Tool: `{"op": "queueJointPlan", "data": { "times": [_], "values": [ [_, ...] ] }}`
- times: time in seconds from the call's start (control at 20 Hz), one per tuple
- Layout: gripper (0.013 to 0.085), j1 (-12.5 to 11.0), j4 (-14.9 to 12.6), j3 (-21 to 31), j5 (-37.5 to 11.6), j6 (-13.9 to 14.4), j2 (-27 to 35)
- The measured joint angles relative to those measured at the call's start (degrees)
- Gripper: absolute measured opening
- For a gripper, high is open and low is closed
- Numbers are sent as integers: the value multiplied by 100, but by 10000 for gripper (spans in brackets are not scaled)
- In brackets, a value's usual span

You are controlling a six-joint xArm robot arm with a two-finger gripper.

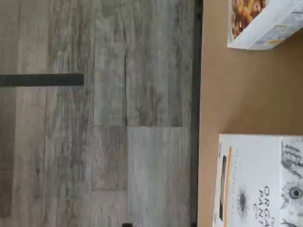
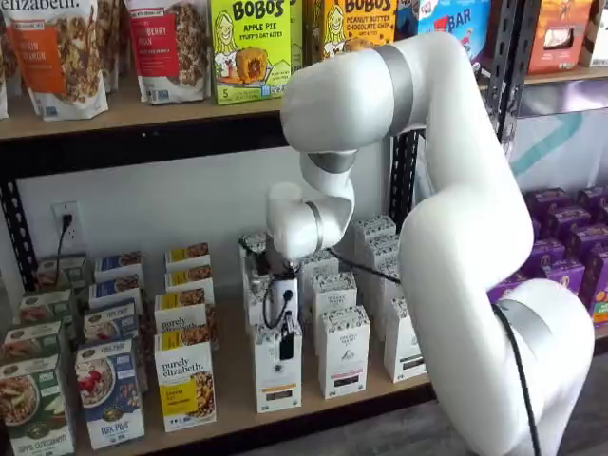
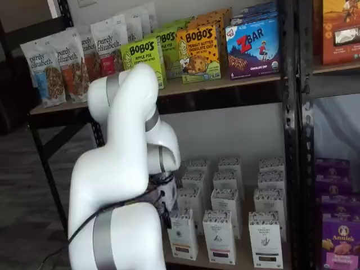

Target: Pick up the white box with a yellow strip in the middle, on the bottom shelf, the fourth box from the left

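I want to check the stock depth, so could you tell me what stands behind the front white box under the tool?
Behind the white box more white cartons run back along the bottom shelf. The tool and arm cover most of them, so their number is hidden.

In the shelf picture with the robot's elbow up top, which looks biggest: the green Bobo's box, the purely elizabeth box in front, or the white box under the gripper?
1. Green Bobo's box, though it sits nearer the camera's height.
2. and 3. Purely elizabeth box and white box look alike.

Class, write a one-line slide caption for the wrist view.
Looking down past the bottom shelf edge to grey plank floor, with a white box standing in view.
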Motion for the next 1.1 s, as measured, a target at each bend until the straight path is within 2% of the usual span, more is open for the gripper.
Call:
{"op": "queueJointPlan", "data": {
  "times": [0.1, 0.25, 0.55, 0.85, 1.1],
  "values": [
    [850, -23, 70, -197, 374, -72, 37],
    [850, -74, 110, -379, 541, -147, 84],
    [850, -125, 159, -588, 415, -242, 228],
    [850, -203, 45, -955, 421, -216, 532],
    [850, -295, 120, -1333, 431, -369, 851]
  ]
}}
